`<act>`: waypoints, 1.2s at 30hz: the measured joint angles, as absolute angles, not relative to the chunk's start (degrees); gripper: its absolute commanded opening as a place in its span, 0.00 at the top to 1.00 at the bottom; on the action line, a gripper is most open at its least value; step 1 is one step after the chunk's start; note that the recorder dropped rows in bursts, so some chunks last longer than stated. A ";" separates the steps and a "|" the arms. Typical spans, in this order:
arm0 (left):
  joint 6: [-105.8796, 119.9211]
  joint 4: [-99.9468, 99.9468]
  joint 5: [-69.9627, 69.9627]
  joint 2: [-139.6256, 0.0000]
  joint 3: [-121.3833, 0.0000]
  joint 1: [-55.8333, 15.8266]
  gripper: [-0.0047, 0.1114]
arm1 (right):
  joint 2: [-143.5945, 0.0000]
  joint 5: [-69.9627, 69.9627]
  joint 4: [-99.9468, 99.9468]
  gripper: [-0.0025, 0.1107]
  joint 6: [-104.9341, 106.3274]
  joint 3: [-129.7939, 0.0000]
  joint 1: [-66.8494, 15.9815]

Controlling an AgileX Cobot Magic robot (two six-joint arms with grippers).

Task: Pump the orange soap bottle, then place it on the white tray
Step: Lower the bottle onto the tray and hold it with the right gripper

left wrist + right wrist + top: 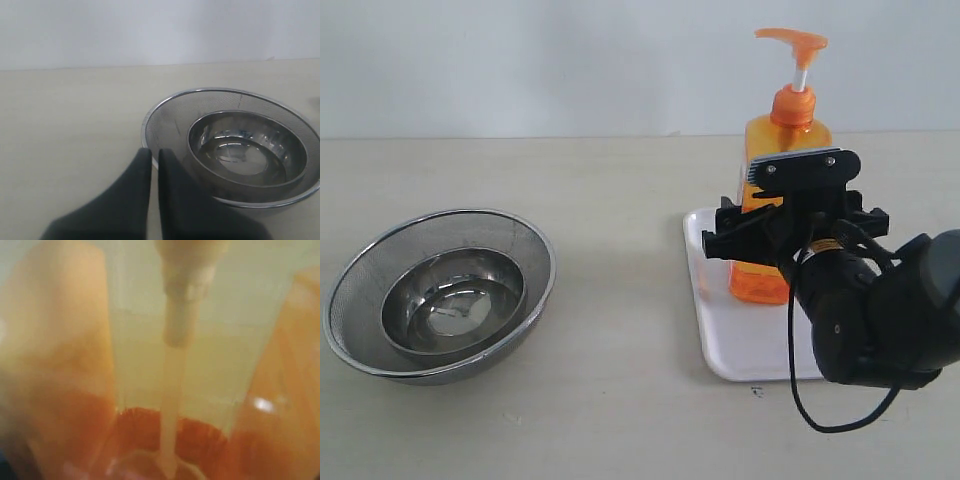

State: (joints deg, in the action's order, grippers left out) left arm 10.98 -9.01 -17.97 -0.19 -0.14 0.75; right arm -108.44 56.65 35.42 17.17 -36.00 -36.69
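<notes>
The orange soap bottle stands upright on the white tray, near the tray's far side, with its orange pump head raised on a white stem. My right gripper is at the bottle's lower body from the near side; its jaws stand wider than the bottle, one on each side, so it looks open. The right wrist view is filled by the blurred orange soap bottle at very close range, and no fingers show there. My left gripper is shut and empty, well above the table beside the steel bowls.
A small steel bowl sits inside a wider mesh steel bowl at the left of the table; the same mesh bowl lies just past my left fingertips. A black cable hangs from the right arm over the tray's front.
</notes>
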 measured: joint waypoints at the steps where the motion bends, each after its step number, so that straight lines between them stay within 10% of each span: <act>1: 10.98 -9.01 -17.97 -0.19 -0.14 0.75 0.92 | -107.94 55.63 35.51 0.25 17.29 -36.00 -36.69; 36: 10.98 -9.01 -17.97 -0.19 -0.14 0.75 0.92 | -102.08 40.80 39.80 0.25 20.88 -36.00 -36.69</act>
